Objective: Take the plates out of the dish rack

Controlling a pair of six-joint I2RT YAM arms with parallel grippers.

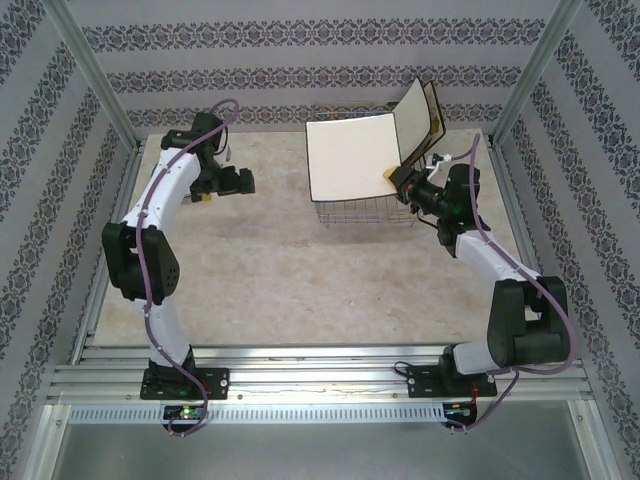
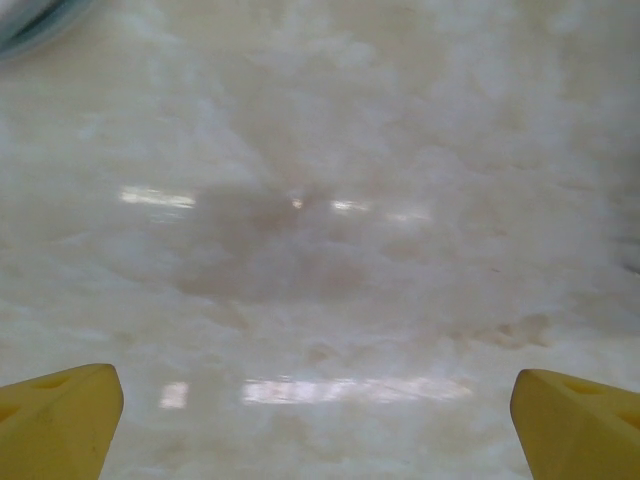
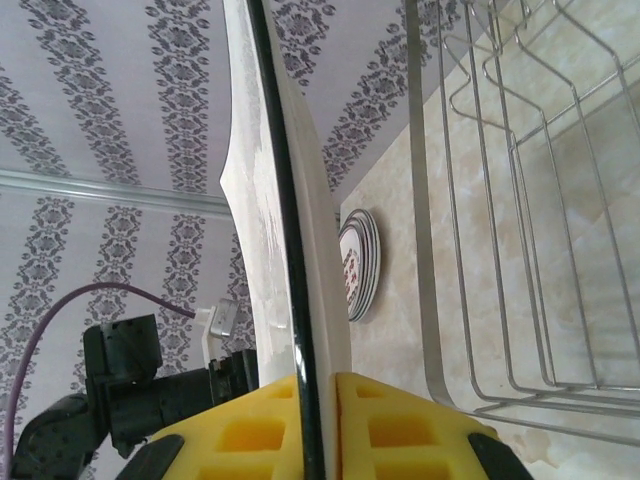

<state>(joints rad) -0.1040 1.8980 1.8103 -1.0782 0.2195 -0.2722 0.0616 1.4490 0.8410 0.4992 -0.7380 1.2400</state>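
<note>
While the right gripper [image 3: 322,400] clamps a square cream plate [image 1: 350,155] by its rim above the dish rack [image 1: 365,212] at far right, the left gripper [image 1: 238,183] hangs wide open over the far-left counter [image 1: 280,270]; next, I judge, the plate needs carrying clear and laying flat.

The near and middle table [image 1: 300,290] lies bare, an open passage between both arms. At far right the dish rack [image 1: 365,213] blocks the way, its top largely covered by a large square plate [image 1: 350,158] pinched in the right gripper [image 1: 400,182], with two more plates [image 1: 425,115] upright behind. A stack of round plates [image 3: 360,265] sits on the table by the left arm.
</note>
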